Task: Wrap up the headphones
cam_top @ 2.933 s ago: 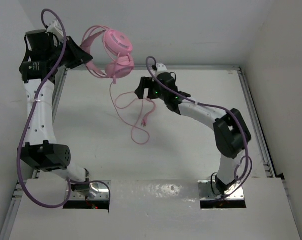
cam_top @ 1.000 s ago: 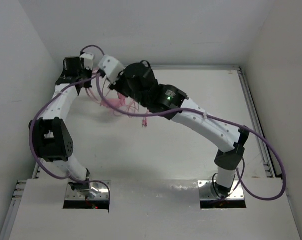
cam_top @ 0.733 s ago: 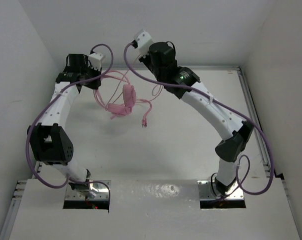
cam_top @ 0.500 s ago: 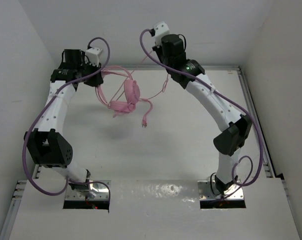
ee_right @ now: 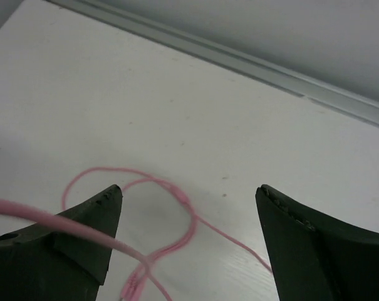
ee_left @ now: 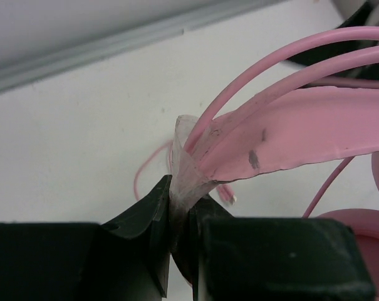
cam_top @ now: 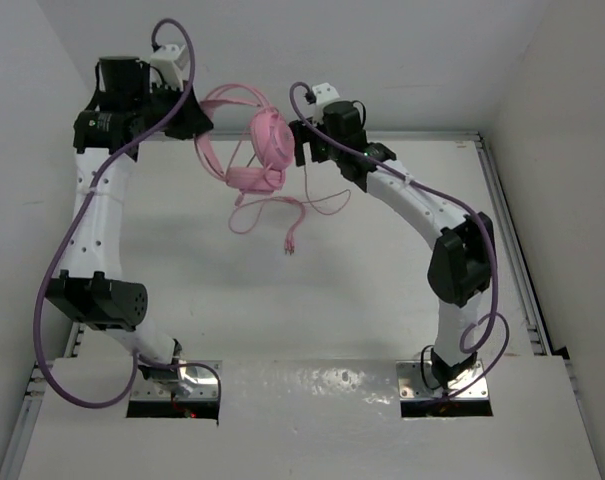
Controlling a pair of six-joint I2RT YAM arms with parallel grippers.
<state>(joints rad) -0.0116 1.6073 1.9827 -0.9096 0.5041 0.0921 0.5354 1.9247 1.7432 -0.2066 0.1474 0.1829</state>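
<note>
One pair headphones (cam_top: 257, 152), hung above the surface (cam_top: 382, 280) by our left fingers (ee_left: 150, 219) clamped on the headband (ee_left: 289, 125), cord (cam_top: 282, 208) trailing below, right fingers (ee_right: 302, 244) spread empty nearby; we judge catching the cord close under the earcups keeps wraps tight.

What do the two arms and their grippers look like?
The left arm and right arm are white tubular links with black joint housings; a purple cable loops along each. The left gripper and right gripper have black wedge-shaped fingers.
</note>
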